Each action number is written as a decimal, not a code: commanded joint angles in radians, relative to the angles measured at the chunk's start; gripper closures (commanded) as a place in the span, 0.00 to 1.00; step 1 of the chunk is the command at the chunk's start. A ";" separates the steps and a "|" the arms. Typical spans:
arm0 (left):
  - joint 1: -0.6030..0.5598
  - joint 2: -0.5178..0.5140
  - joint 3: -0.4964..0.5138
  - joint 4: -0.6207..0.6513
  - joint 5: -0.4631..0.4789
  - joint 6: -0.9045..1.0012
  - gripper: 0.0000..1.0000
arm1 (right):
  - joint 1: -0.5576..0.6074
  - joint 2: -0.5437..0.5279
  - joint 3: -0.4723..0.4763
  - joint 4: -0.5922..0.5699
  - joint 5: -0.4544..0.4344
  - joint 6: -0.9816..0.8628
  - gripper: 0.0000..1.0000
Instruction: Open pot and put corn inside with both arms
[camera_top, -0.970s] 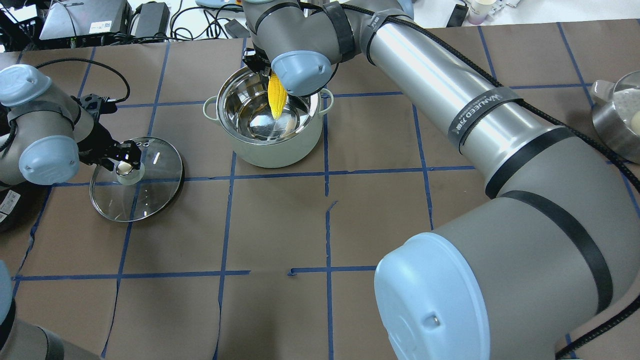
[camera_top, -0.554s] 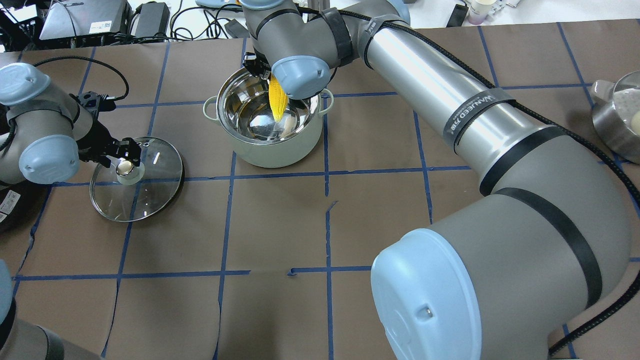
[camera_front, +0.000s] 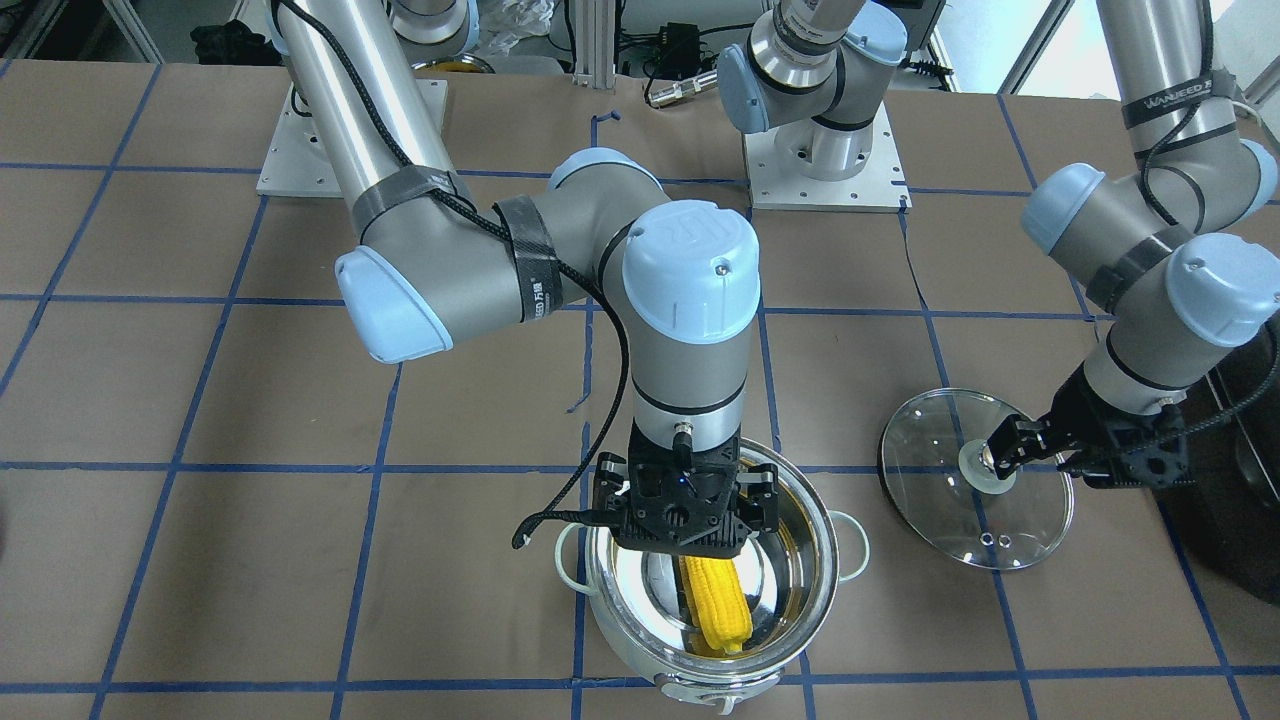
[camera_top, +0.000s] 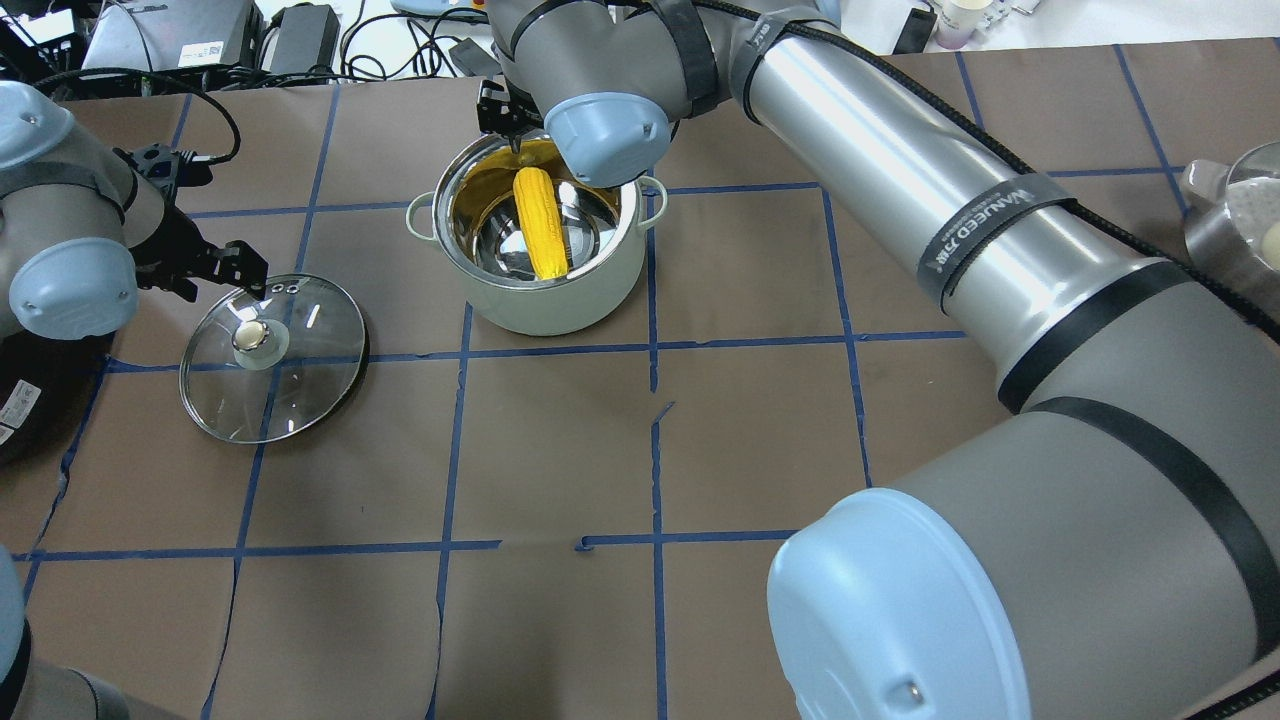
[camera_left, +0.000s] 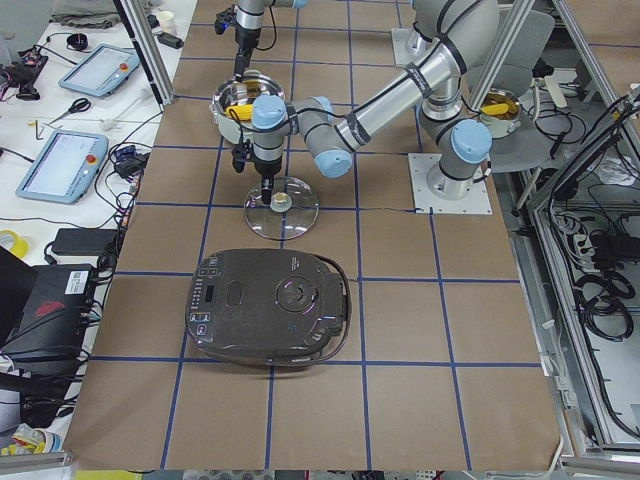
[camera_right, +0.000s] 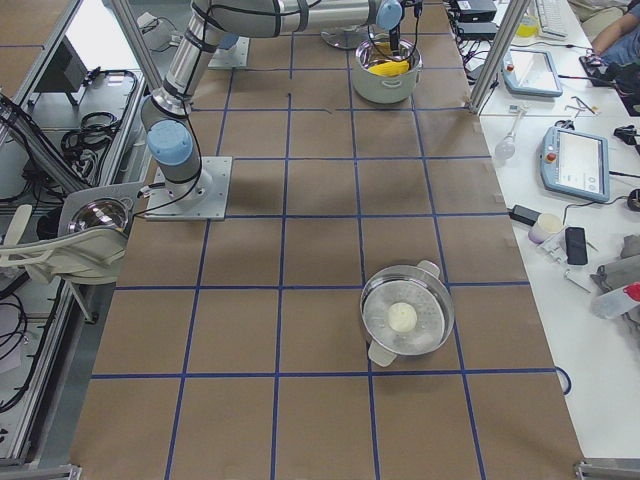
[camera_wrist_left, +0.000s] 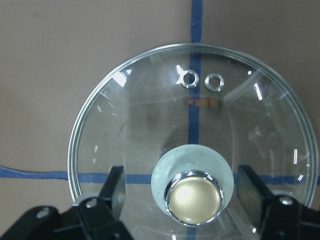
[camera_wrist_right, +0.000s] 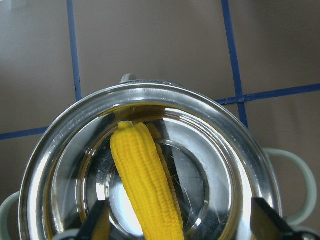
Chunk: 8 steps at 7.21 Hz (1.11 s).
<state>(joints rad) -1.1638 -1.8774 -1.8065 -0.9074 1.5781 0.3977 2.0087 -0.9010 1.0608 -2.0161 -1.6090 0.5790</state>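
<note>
The task looks all but finished. The pot (camera_top: 540, 300) stands open, and the corn (camera_top: 538, 225) lies inside it on the shiny bottom, blunt end toward the far wall, touching neither tool. The right tool (camera_front: 688, 530) hangs just over the pot's mouth with its jaws spread wide, grasping nothing. The glass lid (camera_top: 310, 370) lies flat on the surface well apart from the pot, on the robot's left of it. The left tool (camera_top: 232, 268) hovers above the lid, on the side away from the pot; it too is released, its fingers standing clear on either side of the knob (camera_top: 255, 338). What seems left is only for both arms to draw away from the pot.

From overhead the right wrist covers the right tool's fingertips. The right wrist view cuts off the corn's tapered end, so I cannot tell whether the corn lies flat or leans on the pot's wall. In both side views the pot is too small to help.
</note>
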 joint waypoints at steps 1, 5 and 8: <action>-0.049 0.052 0.108 -0.171 -0.007 -0.049 0.11 | -0.014 -0.068 0.028 0.069 0.000 -0.013 0.00; -0.276 0.183 0.306 -0.497 0.002 -0.373 0.03 | -0.103 -0.150 0.103 0.148 -0.002 -0.126 0.00; -0.400 0.302 0.299 -0.551 0.007 -0.470 0.00 | -0.233 -0.275 0.157 0.286 0.053 -0.244 0.00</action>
<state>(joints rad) -1.5124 -1.6225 -1.5046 -1.4440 1.5823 -0.0470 1.8378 -1.1168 1.2000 -1.8160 -1.5950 0.3962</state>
